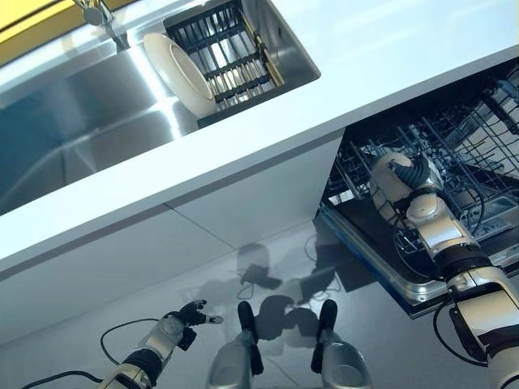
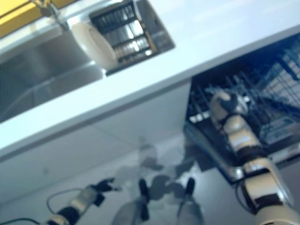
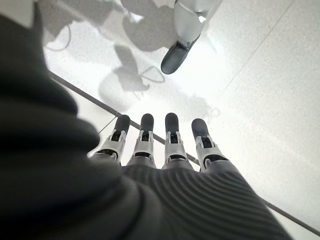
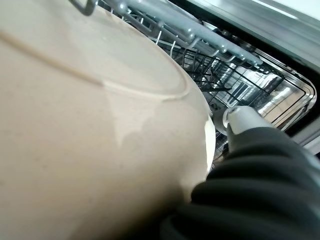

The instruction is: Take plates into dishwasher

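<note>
My right hand (image 1: 403, 177) reaches into the open dishwasher's lower rack (image 1: 478, 150). In the right wrist view a cream plate (image 4: 85, 150) fills most of the picture, close against the rack's wires, and my thumb (image 4: 245, 122) lies over its rim. From the head views this plate is partly hidden by the hand. A second cream plate (image 1: 180, 74) leans upright in the black drying rack (image 1: 227, 44) inside the sink. My left hand (image 1: 191, 314) hangs low by the floor, its fingers (image 3: 170, 135) straight and holding nothing.
The steel sink (image 1: 81, 113) is set into the white countertop (image 1: 389, 57), with a tap (image 1: 97, 12) at its far edge. The dishwasher door (image 1: 381, 263) lies folded down below the rack. White cabinet fronts (image 1: 243, 203) stand left of the dishwasher.
</note>
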### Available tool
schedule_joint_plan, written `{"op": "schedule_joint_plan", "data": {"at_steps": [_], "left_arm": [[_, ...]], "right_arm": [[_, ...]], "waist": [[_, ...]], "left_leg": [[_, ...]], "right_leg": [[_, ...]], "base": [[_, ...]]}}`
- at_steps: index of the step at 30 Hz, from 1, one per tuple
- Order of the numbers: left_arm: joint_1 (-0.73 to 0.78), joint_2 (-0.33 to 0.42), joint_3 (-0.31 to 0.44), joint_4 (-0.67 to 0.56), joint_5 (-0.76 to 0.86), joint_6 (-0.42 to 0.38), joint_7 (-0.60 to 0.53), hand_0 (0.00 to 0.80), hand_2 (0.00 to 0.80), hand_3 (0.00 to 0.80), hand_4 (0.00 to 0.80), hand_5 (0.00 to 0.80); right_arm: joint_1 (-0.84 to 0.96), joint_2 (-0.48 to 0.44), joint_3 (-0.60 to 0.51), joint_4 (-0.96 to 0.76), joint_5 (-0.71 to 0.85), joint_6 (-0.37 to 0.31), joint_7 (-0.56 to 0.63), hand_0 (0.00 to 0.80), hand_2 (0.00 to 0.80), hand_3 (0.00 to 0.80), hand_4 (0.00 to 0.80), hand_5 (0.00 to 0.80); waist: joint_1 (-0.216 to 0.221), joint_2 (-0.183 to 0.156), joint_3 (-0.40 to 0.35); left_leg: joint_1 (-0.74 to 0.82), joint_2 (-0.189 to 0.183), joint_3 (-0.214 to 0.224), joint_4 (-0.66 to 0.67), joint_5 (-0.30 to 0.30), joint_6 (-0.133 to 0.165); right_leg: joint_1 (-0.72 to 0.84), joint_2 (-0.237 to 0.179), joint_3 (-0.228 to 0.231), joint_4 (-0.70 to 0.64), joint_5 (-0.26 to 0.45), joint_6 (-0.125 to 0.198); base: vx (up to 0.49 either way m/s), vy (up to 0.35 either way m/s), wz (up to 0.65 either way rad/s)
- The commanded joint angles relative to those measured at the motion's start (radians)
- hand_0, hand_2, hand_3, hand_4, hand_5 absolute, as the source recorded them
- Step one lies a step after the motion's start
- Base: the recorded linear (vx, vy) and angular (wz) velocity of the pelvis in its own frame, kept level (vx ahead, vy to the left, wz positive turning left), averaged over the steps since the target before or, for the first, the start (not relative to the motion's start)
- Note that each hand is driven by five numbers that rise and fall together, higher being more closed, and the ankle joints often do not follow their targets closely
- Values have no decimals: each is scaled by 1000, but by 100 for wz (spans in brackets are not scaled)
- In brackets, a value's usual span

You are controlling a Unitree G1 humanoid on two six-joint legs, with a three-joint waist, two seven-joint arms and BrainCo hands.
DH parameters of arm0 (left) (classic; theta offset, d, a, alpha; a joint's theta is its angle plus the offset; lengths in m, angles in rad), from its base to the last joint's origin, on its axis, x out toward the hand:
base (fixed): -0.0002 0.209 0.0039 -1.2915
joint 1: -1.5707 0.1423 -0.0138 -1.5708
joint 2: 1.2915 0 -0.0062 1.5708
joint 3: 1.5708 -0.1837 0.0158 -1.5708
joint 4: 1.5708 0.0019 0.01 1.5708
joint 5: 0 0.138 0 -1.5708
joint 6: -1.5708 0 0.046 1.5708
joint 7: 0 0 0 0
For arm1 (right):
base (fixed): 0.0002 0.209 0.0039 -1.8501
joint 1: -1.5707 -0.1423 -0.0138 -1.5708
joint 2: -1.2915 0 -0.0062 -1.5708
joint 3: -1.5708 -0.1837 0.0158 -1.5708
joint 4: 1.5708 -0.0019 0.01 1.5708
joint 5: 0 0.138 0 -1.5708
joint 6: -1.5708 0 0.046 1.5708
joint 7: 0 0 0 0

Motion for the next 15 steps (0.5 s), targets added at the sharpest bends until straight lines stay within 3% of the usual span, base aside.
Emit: {"op": "schedule_joint_plan", "data": {"at_steps": [1,15], "left_arm": [[-35,-16,-55,24,-28,-16,-10,0,0,0,0,0],[-45,-28,-65,32,-26,-20,-8,0,0,0,0,0]], "right_arm": [[-48,-4,69,67,-24,1,11,800,800,800,800,800],[-32,46,82,38,-8,-6,15,800,800,800,800,800]], "waist": [[22,-43,6],[19,-44,8]], "left_leg": [[30,19,62,-3,-4,-54],[31,18,64,-3,-3,-52]], "right_leg": [[-59,-40,17,155,-121,9],[-54,-41,11,146,-115,9]], "base": [[0,0,0],[0,0,0]]}}
